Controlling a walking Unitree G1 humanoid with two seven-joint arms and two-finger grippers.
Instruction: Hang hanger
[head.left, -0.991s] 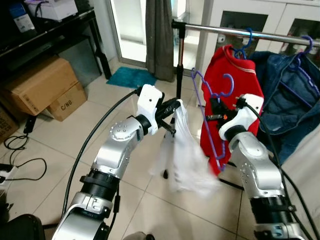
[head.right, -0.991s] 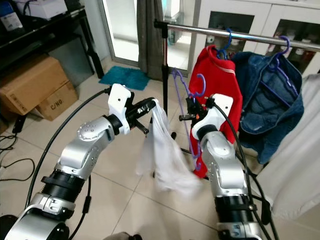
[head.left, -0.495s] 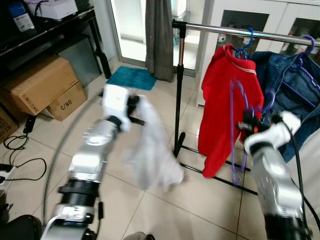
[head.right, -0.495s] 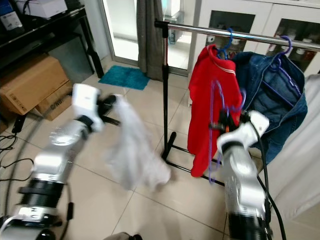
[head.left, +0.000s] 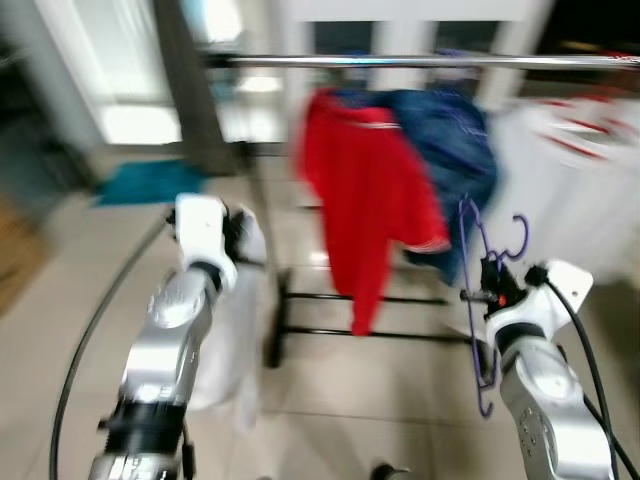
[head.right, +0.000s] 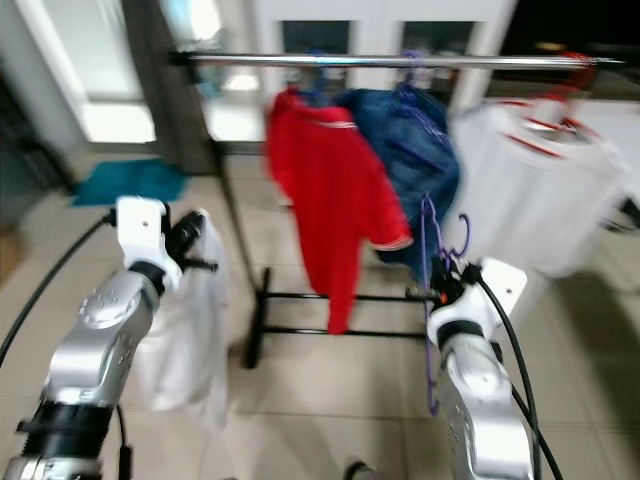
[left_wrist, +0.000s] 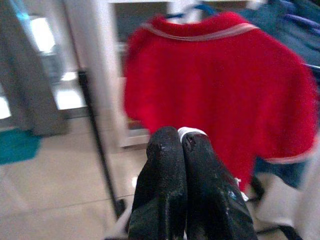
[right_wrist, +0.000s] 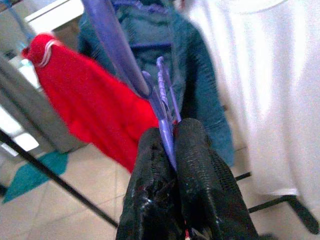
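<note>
Right pincer (right_wrist: 170, 150): 2 fingers pinching the purple hanger (head.left: 478, 300), held upright below the rail.
Left pincer (left_wrist: 182, 150): pressed together on the white garment (head.right: 185, 330), which hangs toward the floor.
Rail (head.right: 400, 61): carries red shirt (head.left: 365, 195), denim jacket (head.right: 405, 150), white shirt (head.right: 525, 190).

A rail (head.left: 420, 62) is running across ahead of the robot, with a shirt (head.left: 365, 190) hanging at its left, a jacket (head.left: 445, 150) just right of that, and a pale garment (head.right: 530, 190) hanging furthest right. The hanger (head.left: 480, 300) is sitting below the jacket, in front of the rack. A cloth (head.right: 185, 330) is dangling at the left, before the rack's upright post (head.right: 235, 235).
</note>
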